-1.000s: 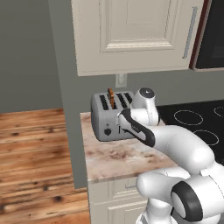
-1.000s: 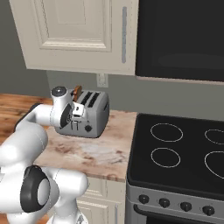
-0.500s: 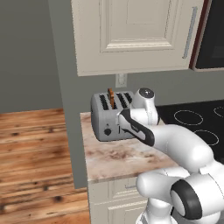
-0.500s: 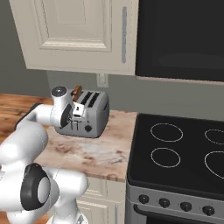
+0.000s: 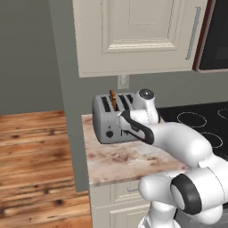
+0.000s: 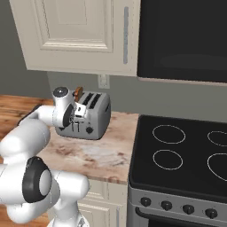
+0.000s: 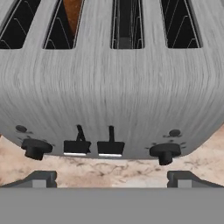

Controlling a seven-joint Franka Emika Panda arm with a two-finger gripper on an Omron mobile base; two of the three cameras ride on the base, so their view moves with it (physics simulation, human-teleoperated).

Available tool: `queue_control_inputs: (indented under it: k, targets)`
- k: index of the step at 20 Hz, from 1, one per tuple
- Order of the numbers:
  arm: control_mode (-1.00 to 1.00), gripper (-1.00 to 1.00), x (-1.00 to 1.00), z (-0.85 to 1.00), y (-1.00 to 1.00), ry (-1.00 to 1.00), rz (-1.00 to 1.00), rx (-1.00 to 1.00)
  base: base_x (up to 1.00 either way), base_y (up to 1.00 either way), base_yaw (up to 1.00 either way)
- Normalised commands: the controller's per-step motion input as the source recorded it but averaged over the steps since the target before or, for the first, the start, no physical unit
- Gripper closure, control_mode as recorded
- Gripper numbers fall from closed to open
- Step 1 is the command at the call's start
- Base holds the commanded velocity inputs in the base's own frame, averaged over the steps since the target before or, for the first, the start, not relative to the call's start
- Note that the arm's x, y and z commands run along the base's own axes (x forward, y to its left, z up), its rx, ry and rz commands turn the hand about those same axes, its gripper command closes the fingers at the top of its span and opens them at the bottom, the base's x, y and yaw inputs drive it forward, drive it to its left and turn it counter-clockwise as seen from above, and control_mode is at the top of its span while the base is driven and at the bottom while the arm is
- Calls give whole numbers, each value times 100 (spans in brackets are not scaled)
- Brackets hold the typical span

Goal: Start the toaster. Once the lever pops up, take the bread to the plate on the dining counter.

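we see one toaster (image 7: 112, 87) directly under and in front of the hand (image 7: 112, 177), very close. the hand is apart: its two dark fingertips (image 7: 40, 178) stand wide, one at each side of the toaster front, and nothing is between them. we cannot tell if they touch the toaster.

on the toaster we count four slots on the top, two black round knobs (image 7: 35, 148) near the lower corners of the front, and two black levers (image 7: 76, 146) side by side in the middle, between the two fingertips. both levers sit high at the top of their slider slots.

there is one bread (image 7: 72, 11) slice. it stands in the second slot from the left in the hand view, beyond the hand, and its brown top rises a little from the slot (image 5: 113, 99).

the toaster stands on one marbled surface (image 5: 120, 160) below the hand, under one cream wall cabinet (image 6: 84, 33). one black stove (image 6: 186, 155) is just beside this surface, on the right side of the hand, and we count four ring burners on it.
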Motion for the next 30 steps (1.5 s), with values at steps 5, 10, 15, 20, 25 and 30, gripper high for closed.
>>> queue_control_inputs:
  k: [5,10,15,20,25,30]
  targets:
    - [-100,-100,9,-4,0,0,-2,0,0,0,0]
    - [-100,-100,0,-4,3,0,0,0,0,0,0]
    - [-100,-100,1,-7,4,0,0,0,0,0,0]
    - [-100,-100,11,0,0,0,0,0,0,0,0]
    - [-100,-100,11,-1,0,0,0,0,0,0,0]
    - [-100,-100,1,-16,0,0,0,0,0,0,0]
